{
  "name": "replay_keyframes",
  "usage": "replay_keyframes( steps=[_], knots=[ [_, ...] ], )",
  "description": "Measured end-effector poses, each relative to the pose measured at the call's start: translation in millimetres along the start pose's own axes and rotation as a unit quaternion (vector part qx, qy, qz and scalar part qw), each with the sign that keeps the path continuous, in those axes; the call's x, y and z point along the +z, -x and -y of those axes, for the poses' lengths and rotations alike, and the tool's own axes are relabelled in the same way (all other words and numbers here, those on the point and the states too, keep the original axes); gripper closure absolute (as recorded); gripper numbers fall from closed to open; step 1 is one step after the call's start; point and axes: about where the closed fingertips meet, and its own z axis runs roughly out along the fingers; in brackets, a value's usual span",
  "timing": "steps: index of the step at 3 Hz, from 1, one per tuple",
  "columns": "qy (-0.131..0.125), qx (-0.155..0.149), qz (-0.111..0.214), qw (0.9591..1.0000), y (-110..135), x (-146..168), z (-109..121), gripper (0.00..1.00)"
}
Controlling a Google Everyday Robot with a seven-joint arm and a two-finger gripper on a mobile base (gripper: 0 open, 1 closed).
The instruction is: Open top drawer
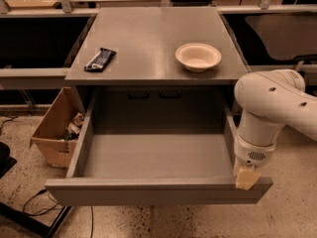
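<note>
The top drawer (153,155) is a wide matte-grey box pulled far out of the cabinet, and its deep interior holds nothing. Its plain flat front panel (148,192) faces the camera at the bottom. My gripper (246,177) hangs from the white arm (270,108) at the drawer's front right corner, its pale tip on the top edge of the front panel.
A white bowl (198,56) and a dark snack wrapper (100,59) lie on the grey cabinet top (148,29). An open cardboard box (57,128) with odds and ends stands on the speckled floor at the left. Cables lie at the bottom left.
</note>
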Motion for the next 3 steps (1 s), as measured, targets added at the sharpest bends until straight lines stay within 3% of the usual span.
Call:
replay_keyframes(
  steps=[1,2,3],
  knots=[
    [0.000,0.000,0.000,1.0000,0.0,0.0,0.0,0.15],
    [0.000,0.000,0.000,1.0000,0.0,0.0,0.0,0.00],
    [0.000,0.000,0.000,1.0000,0.0,0.0,0.0,0.00]
  ],
)
